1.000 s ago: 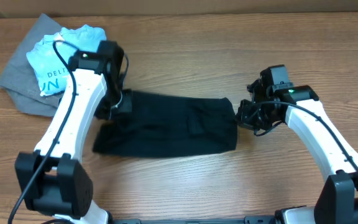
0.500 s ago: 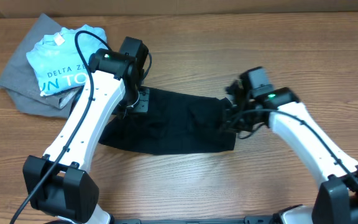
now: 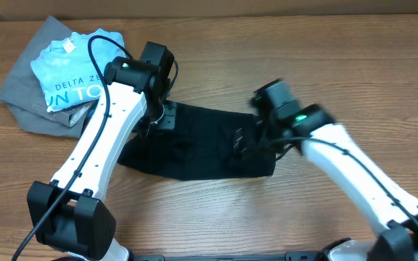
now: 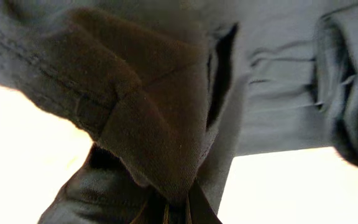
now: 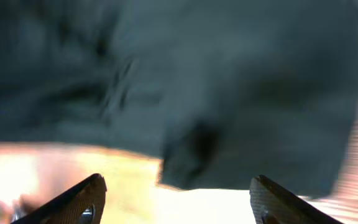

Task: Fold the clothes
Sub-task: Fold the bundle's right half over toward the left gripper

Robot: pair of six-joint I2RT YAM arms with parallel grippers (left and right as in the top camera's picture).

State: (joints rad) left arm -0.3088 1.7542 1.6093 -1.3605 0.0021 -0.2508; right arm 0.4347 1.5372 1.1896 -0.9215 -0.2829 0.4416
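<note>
On wooden table (image 3: 325, 65), at its middle: black T-shirt (image 3: 194, 148), laid as a wide, half-folded band, left end gathered up and rumpled, right end flat. Largest risk: whole band dragged sideways instead of folded, with one end clamped and the other free to slide on smooth wood. Next: left end swept toward the light blue T-shirt (image 3: 75, 69) and grey garment (image 3: 20, 98) piled near the far-left corner, close behind the left arm (image 3: 100, 138); tangling or knocking of that pile likely with any outward swing. Left gripper (image 4: 174, 208) clamped tight on a thin pinch of the black fabric; hence risk of carrying fewer layers than intended and ending with a lumpy, skewed fold. Right gripper (image 5: 178, 186) spread wide, nothing between the fingers (image 5: 86, 199), well above the shirt's right portion; wrist view smeared, but no contact with the cloth. Risk there: closing on a single top layer or a crease rather than the edge, giving an uneven lift against the left side. Smallest: slip of the pinched fabric out of the left grip under tension.
</note>
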